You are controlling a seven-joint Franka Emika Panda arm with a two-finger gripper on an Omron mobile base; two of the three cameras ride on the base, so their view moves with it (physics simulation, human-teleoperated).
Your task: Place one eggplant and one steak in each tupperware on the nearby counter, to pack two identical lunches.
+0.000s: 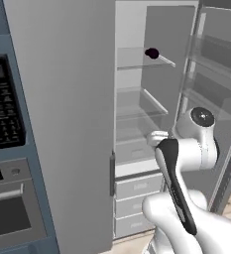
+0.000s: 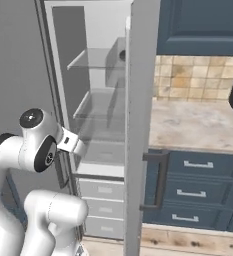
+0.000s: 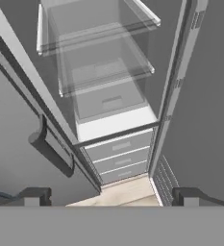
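Nearest to us, our pincer (image 3: pixel 111 197) stands wide with nothing between its tips, which rise at about seven and five o'clock in the hand view. It points into the open fridge (image 1: pixel 137 124), so we judge we are at the very start: reaching in for the first piece of food, with nothing yet packed.

Just beyond the pincer in the hand view are the fridge's pale drawers (image 3: pixel 118 156) at six o'clock, and above them the clear glass shelves (image 3: pixel 104 72) climbing toward twelve o'clock. Those lower shelves look bare as far as we can tell.

Farther up, in the left base view, one eggplant (image 1: pixel 151 52) sits on the upper shelf at about one o'clock, well above our arm's wrist. A small dark shape shows on the same shelf in the right base view, half hidden by the open fridge door (image 2: pixel 138 125); we cannot tell what it is. We cannot see any steak from here.

Farthest off, at three o'clock in the right base view, the desk (image 2: pixel 193 125) runs beside the fridge over its blue cabinet fronts. The part we see carries no tupperware, so all four pieces of food appear to be left to pack.
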